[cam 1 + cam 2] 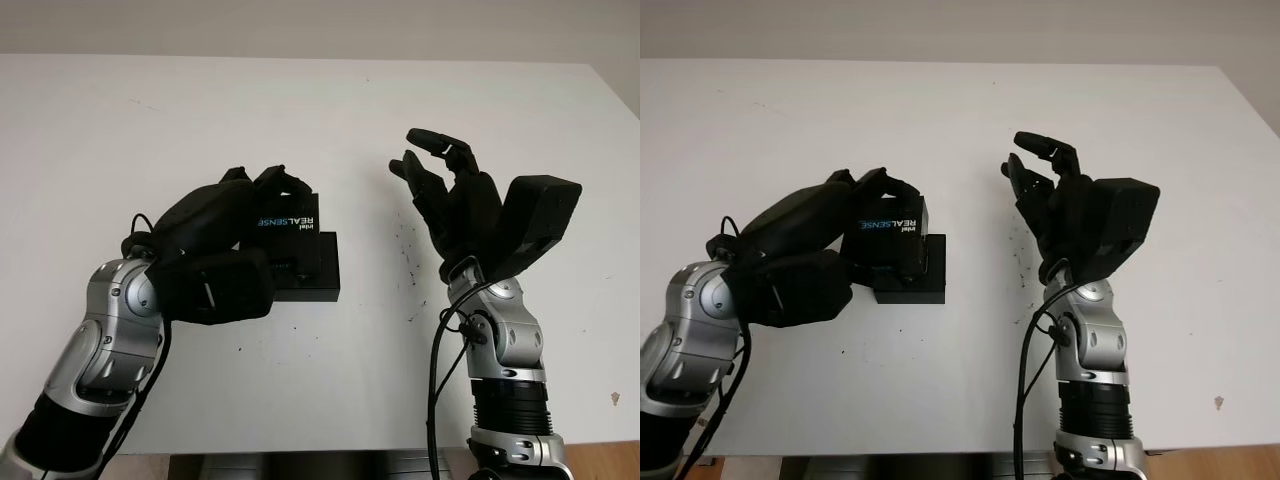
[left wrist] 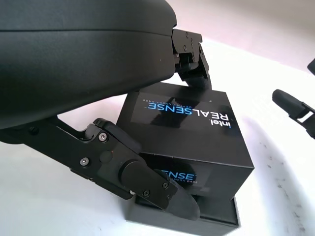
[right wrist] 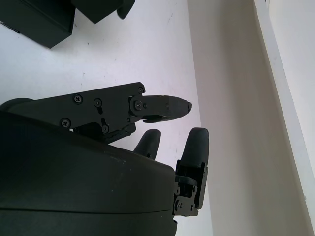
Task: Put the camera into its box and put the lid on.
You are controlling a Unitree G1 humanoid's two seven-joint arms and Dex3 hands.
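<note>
Lid, a black cardboard REALSENSE cover point(image 2: 184, 130), clamped in left hand point(image 1: 215, 250), sits askew over the black box base point(image 1: 315, 272); right hand point(image 1: 450, 195) hovers open beside.

Both arms point(image 1: 505, 340) silver w/ black cables, black hands point(image 1: 215, 250) w/ small screws on finger links.

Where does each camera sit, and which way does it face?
Left eye: on the head, looking down at the table; both arms show.
Right eye: beside it, same scene.
Left wrist: close on the left hand holding the lid over the box.
Right wrist: along the open right hand, raised above the table.
Both wrist views share the box.
</note>
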